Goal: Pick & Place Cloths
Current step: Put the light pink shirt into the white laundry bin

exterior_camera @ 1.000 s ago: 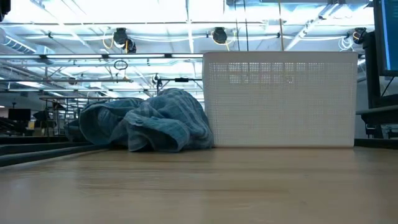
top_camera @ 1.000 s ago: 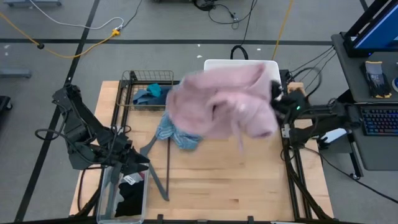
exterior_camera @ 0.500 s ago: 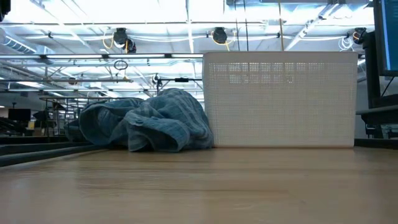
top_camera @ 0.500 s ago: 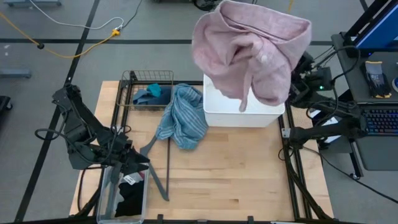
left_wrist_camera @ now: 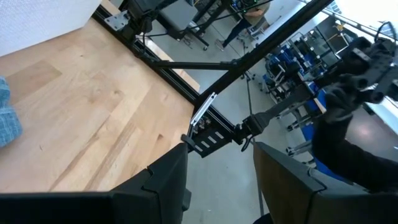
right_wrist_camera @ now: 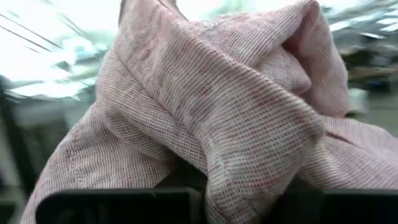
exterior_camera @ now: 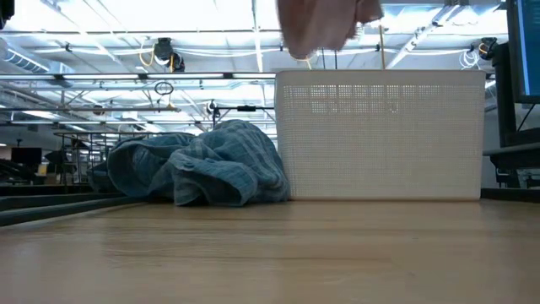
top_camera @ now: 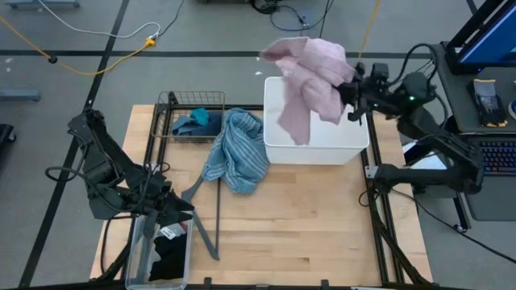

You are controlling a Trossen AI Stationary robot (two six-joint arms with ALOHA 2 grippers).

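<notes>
My right gripper is shut on the pink cloth, which it holds high above the white bin at the table's far right. The low view shows the pink cloth above the bin's rim. The blue-striped towel lies heaped on the table against the bin's left wall. A teal piece lies in the wire basket. A black cloth fills a clear box, and my left gripper waits open above it. My right gripper holds the pink cloth by a bunched fold of several layers, which drapes over the fingers and hides the place of contact. The fingers come roughly level from the table's right side. The cloth is lifted clear, and its loose end hangs slack over the bin.
A grey hanger lies on the table between the clear box and the towel. Bare wood spreads over the table's near middle and right. Black frame rails run along the table's right edge.
My right gripper has carried the pink cloth from over the table's middle toward the far edge, rolling and tipping its fingers up as it went. The cloth flared wide while it swung and now hangs narrower, bunched above the white bin.
</notes>
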